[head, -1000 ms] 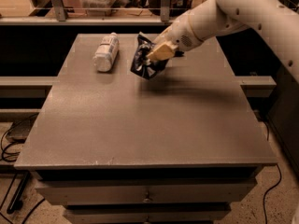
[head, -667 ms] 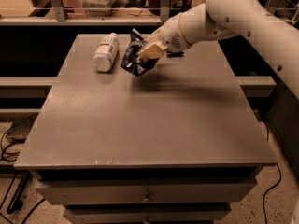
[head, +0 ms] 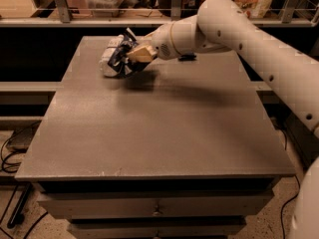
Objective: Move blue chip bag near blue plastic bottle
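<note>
**Bag brought up against the bottle, release under way**

The grey worktop (head: 149, 133) fills most of the view, and everything that matters sits at its far left corner. The white arm (head: 259, 39) reaches in from the right edge and across the back of the worktop, ending there.

The blue chip bag (head: 121, 59) is crumpled and tilted at the end of the arm. It is right against the blue plastic bottle (head: 106, 63), which lies on its side on the worktop, partly hidden behind the bag. I cannot tell whether the bag's lower edge rests on the surface or hangs just above it.

The claw (head: 135, 55) is at the bag's right side, with its tan fingers (head: 142, 53) opening at the foil, so it is releasing the bag rather than holding it.

A small dark object (head: 187, 58) lies just behind the arm, well apart from the bottle, and has no part in this.

The carry looks essentially finished, and the step in hand is the placement. The next move calls for letting the bag settle onto the worktop beside the bottle, opening the fingers the rest of the way, and drawing back to the right. This should be done gently, since a bottle lying on its side may roll if nudged.
</note>
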Robot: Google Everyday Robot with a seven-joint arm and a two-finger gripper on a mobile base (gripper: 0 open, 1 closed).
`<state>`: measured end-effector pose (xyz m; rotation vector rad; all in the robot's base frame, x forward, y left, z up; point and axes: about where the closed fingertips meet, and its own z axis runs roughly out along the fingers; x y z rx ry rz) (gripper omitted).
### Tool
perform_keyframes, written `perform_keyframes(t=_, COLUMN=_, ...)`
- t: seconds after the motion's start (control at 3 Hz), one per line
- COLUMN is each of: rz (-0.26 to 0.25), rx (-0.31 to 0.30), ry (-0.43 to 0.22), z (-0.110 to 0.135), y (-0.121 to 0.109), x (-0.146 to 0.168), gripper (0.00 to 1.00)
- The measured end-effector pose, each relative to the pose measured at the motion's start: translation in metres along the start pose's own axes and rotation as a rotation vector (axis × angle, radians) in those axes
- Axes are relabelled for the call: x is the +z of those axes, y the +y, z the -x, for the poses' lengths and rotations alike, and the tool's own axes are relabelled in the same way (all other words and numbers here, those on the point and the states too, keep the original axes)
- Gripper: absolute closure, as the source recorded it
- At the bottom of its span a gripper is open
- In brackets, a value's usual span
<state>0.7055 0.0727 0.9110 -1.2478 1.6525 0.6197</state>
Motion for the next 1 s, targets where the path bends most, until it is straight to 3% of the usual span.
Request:
perform_keyframes(t=0.33, rz=-0.008, rx=0.036, ry=-0.019, z=0.0022, y=-0.0071, x=0.0123, gripper=0.12)
perform_keyframes(t=0.67, rz=-0.003, rx=0.034, ry=-0.018, z=0.0022, y=-0.0051, x=0.014, gripper=0.0)
perform_keyframes(t=1.0, rz=-0.003, rx=0.034, ry=-0.018, z=0.0022, y=-0.0051, x=0.014, gripper=0.0)
